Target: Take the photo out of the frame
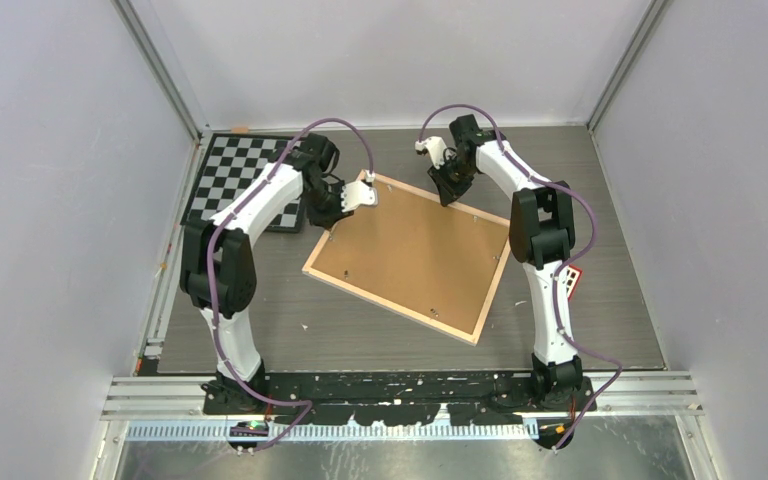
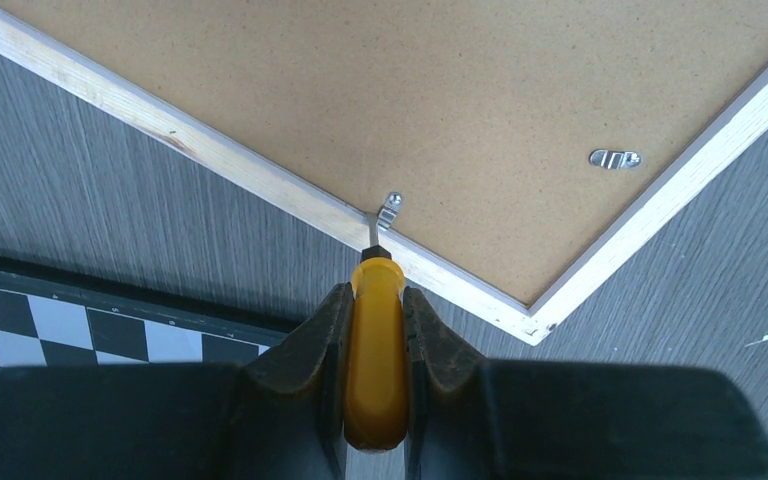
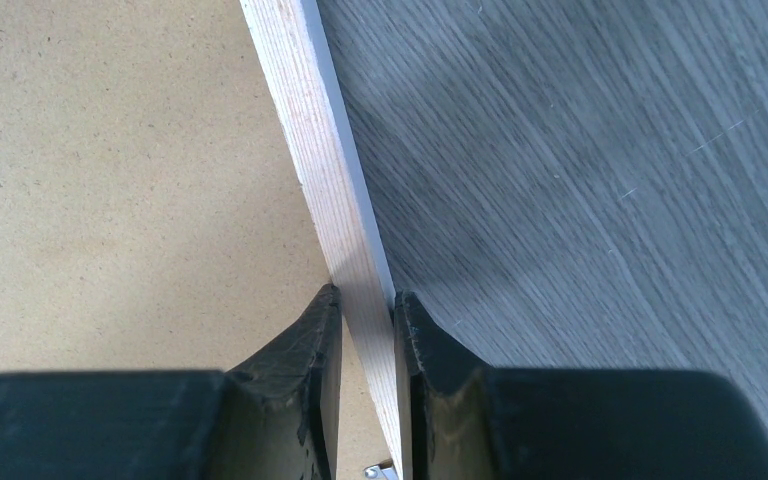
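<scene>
Brown-backed pale-wood frame (image 1: 410, 260) is steadied by the right gripper (image 3: 365, 295) pinching its far rim, while a yellow-handled tool (image 2: 376, 370), clamped in the left gripper (image 2: 375, 292), meets a metal tab (image 2: 390, 208).

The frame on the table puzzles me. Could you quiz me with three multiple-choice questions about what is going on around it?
1. Which side of the frame faces up?
A. White front
B. Brown back panel
C. Neither, it stands on edge

2. What colour is the handle of the tool in the left hand?
A. Red
B. Blue
C. Yellow

3. Where is the checkerboard?
A. Far left of the table, beside the frame
B. On top of the frame
C. At the near edge, by the arm bases

Answers:
1 B: brown fibreboard shows inside a pale wood rim, which the right hand pinches.
2 C: the left wrist view shows a yellow handle.
3 A: the top view shows it at the far left.
</scene>
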Robot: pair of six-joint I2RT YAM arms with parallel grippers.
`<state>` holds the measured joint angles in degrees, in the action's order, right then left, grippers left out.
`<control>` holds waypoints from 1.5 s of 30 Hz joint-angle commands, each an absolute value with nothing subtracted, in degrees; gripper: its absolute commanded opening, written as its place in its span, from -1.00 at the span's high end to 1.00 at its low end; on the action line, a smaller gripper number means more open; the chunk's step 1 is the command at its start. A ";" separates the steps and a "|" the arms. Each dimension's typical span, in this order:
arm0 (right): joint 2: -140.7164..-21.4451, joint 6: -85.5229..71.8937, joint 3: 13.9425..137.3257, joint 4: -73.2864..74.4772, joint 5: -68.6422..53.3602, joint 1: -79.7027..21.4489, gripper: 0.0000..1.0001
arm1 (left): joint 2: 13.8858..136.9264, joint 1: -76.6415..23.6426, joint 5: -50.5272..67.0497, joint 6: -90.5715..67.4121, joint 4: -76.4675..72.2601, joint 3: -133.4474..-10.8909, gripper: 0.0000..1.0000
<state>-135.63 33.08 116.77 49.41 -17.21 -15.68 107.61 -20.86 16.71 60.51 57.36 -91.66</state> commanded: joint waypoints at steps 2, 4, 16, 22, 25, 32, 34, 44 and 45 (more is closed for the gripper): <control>-135.79 30.28 115.84 47.84 -16.12 -16.33 0.99 | 107.79 -21.62 22.05 60.09 70.89 -93.20 1.00; -135.79 30.33 115.84 47.89 -16.09 -16.32 0.99 | 108.14 -21.62 23.19 60.14 72.55 -94.06 1.00; -135.74 30.43 115.72 47.89 -16.24 -16.34 0.99 | 107.22 -21.01 24.84 48.34 66.26 -94.61 1.00; -135.69 30.23 115.58 47.88 -16.44 -16.31 0.99 | 103.28 -20.48 21.90 44.17 57.14 -92.85 1.00; -135.70 30.07 115.63 47.73 -16.44 -16.31 0.99 | 103.41 -20.48 18.83 44.48 54.79 -92.52 1.00; -135.37 29.58 115.06 47.64 -16.35 -16.35 0.99 | 104.94 -20.48 15.04 46.90 52.04 -92.11 1.00; -135.19 29.47 114.81 47.49 -16.35 -16.28 0.99 | 105.39 -20.48 14.69 47.75 52.26 -91.98 1.00; -135.17 29.09 114.76 47.42 -16.08 -16.27 0.99 | 105.03 -20.48 13.03 52.47 51.98 -87.77 1.00; -135.18 29.09 114.78 47.42 -16.07 -16.32 0.99 | 105.05 -20.50 12.83 52.74 51.91 -87.30 1.00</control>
<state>-135.37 32.80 116.22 48.86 -17.19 -15.68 105.97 -20.67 13.98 50.19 52.97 -89.19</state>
